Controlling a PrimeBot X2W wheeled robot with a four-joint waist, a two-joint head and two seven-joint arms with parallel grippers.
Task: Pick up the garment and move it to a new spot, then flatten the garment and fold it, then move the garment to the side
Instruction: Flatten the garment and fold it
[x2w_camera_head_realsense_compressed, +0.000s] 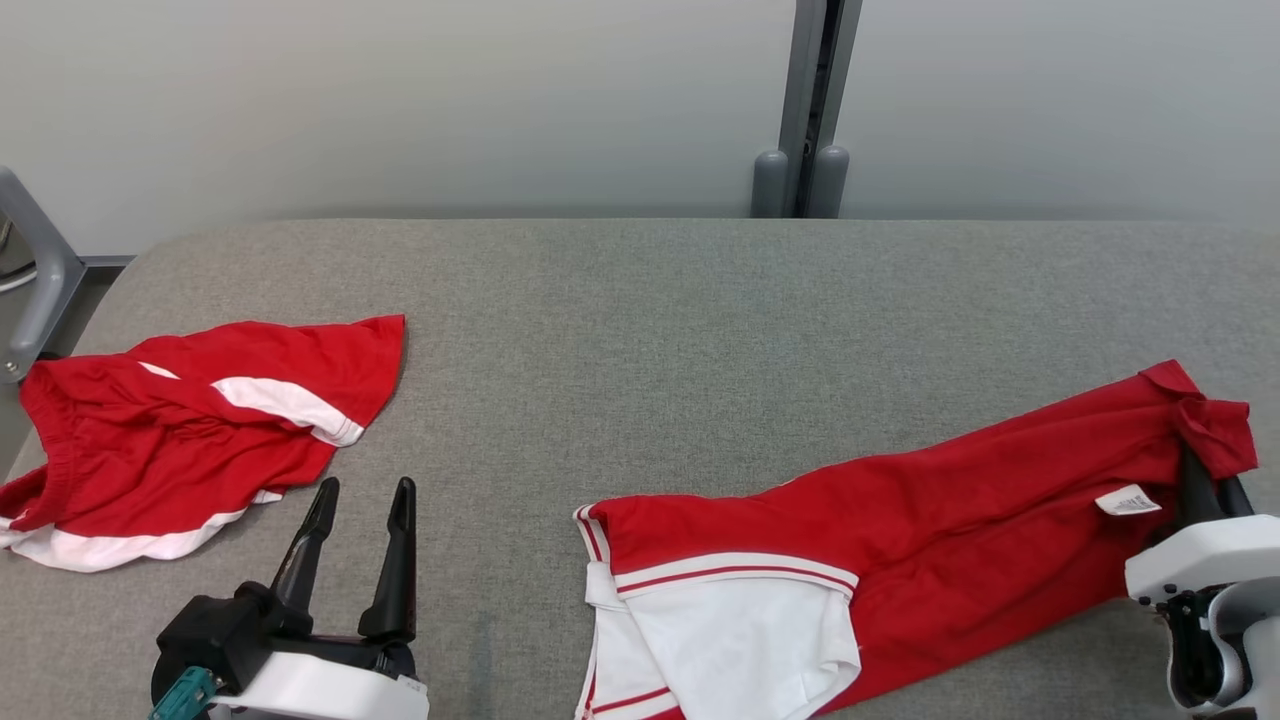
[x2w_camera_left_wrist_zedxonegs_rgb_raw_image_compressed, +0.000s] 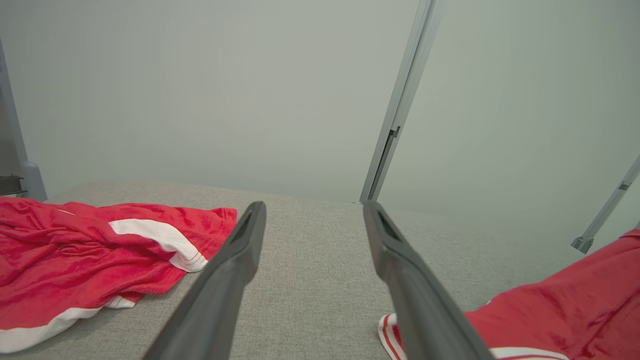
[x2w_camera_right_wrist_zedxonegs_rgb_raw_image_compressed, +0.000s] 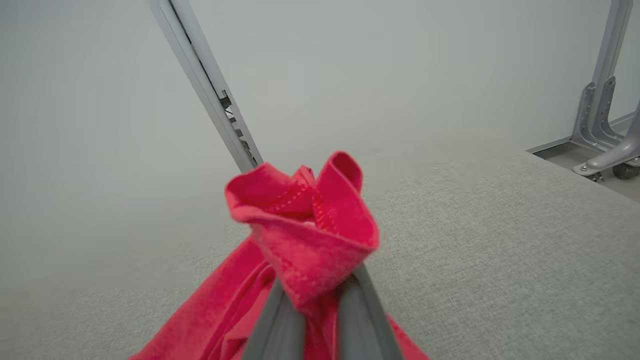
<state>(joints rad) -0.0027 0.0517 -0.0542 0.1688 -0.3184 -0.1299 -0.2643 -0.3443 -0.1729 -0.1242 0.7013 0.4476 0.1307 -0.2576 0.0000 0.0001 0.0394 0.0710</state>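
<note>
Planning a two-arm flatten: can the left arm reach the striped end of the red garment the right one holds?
Probably yes. The left fingers are open, and bare table lies between them and the garment's striped end; nothing blocks.

I find the middle of the counter (x2w_camera_head_realsense_compressed: 640, 330) bare from far edge to near edge, a broad lane between two cloths. On the left, crumpled red shorts (x2w_camera_head_realsense_compressed: 190, 430) cover the surface up to just beside my left claw (x2w_camera_head_realsense_compressed: 365, 487), whose jaws stand wide with bare counter ahead. On the right, the long red garment (x2w_camera_head_realsense_compressed: 900, 540) lies slantwise, its end bunched over my closed right claw (x2w_camera_head_realsense_compressed: 1205, 490). A grey frame (x2w_camera_head_realsense_compressed: 35, 270) stands at the left edge. A post (x2w_camera_head_realsense_compressed: 805, 110) rises behind the far edge.
</note>
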